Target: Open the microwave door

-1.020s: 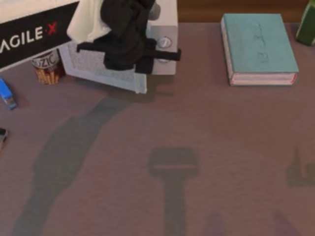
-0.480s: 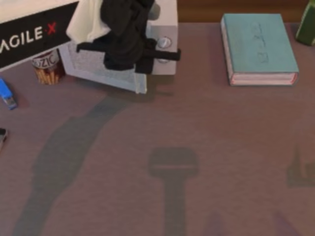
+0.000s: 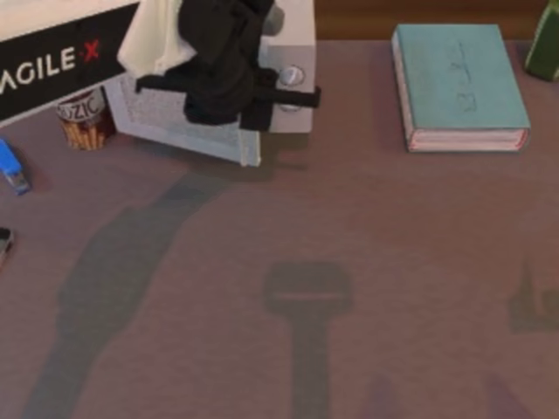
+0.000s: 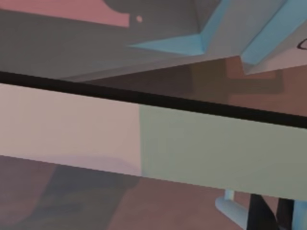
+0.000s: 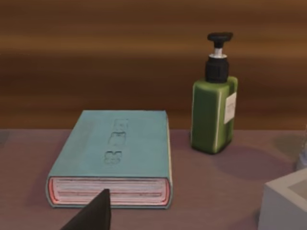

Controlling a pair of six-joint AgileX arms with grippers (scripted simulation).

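My left gripper (image 3: 249, 113) is hovering over the microwave (image 3: 293, 52) at the table's far left, by the microwave door (image 3: 188, 127), which is standing ajar, swung outward. I cannot tell how my fingers are set. Nothing visibly differs from half a second ago. My right arm is out of the top view, facing the teal book (image 5: 112, 155).

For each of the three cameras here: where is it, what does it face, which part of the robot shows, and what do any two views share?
Top view: above the table, looking down; the left arm covers the microwave, its door swung partly out.
Left wrist view: on the left arm, close against flat pale panels; none of its own gripper can be made out.
Right wrist view: on the right arm, facing the back wall; one dark fingertip shows.
Shared: top and right wrist views both show the teal book.
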